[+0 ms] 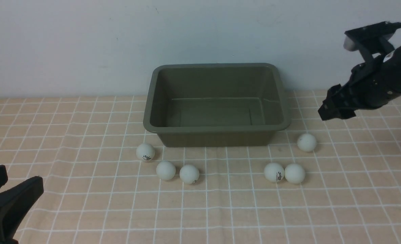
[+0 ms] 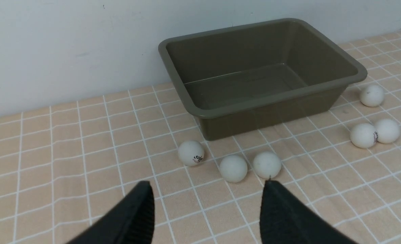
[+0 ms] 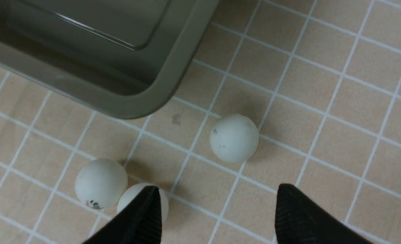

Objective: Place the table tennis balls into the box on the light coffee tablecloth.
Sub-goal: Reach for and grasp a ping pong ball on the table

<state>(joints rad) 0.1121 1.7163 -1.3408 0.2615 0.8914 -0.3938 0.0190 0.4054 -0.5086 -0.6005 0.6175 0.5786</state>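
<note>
Nothing placed yet: the box [image 1: 217, 128] stands empty on the light coffee tablecloth [image 1: 85, 203], all six table tennis balls [image 1: 166, 170] lie in front of it, the right gripper [image 1: 334, 110] hangs above the right-hand three, and the left gripper [image 1: 14, 189] sits higher, well apart, both part-open and empty.

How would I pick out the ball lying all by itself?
Find the olive-green box against the wall. Just off its front right corner lies one white ball. The pair in front of it lie together; this one sits alone, nearer the box.
</note>
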